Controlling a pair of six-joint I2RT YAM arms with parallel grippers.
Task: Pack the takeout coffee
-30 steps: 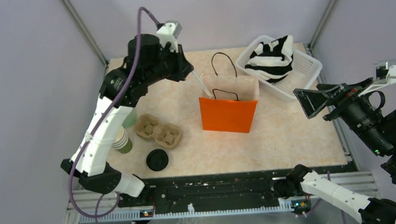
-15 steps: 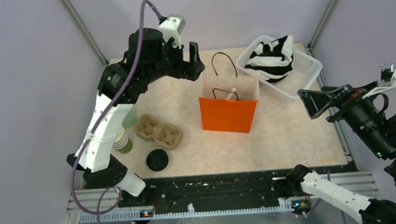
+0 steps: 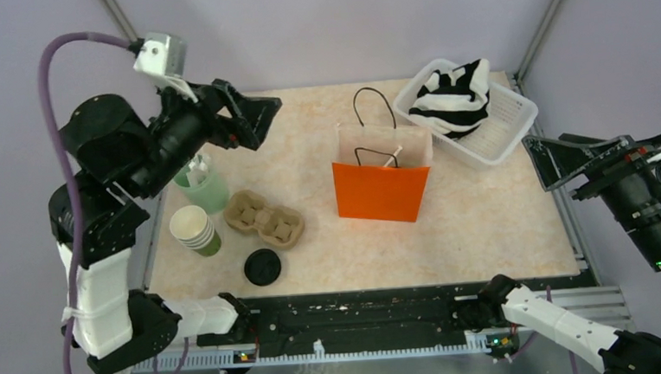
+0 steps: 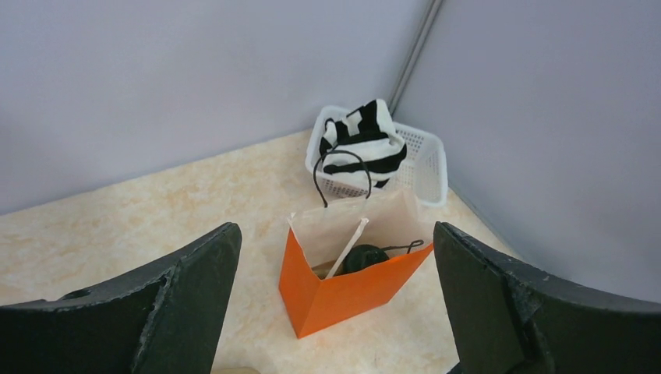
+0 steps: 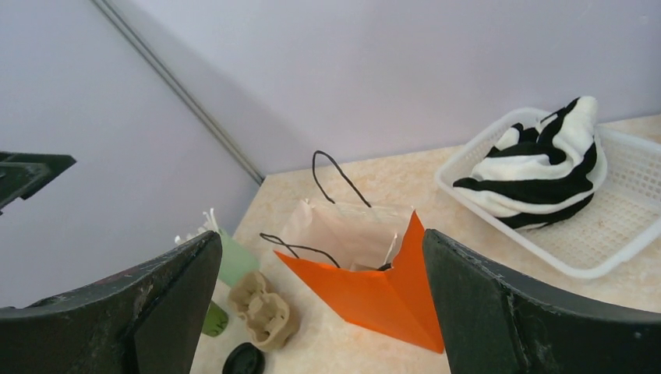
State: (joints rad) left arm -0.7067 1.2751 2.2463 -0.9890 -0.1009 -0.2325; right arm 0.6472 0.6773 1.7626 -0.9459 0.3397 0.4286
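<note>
The takeout coffee (image 4: 364,256) stands inside the open orange paper bag (image 3: 379,190), and only its black lid shows, in the left wrist view. A white stick (image 4: 348,248) leans in the bag beside it. My left gripper (image 3: 256,120) is open and empty, high over the table's back left, well left of the orange bag (image 4: 343,288). My right gripper (image 3: 553,161) is also open and empty, at the right edge of the table. The same bag (image 5: 374,292) lies far ahead in the right wrist view.
A white basket (image 3: 514,124) holding a black-and-white striped cloth sits at the back right. On the left are a light green holder (image 3: 204,191), a stack of lidless green cups (image 3: 195,230), a cardboard cup carrier (image 3: 264,219) and a loose black lid (image 3: 263,267).
My left gripper opened over the bag, let the white stick drop into it, then swung back up and to the left. The right arm drew slightly back to the right.
</note>
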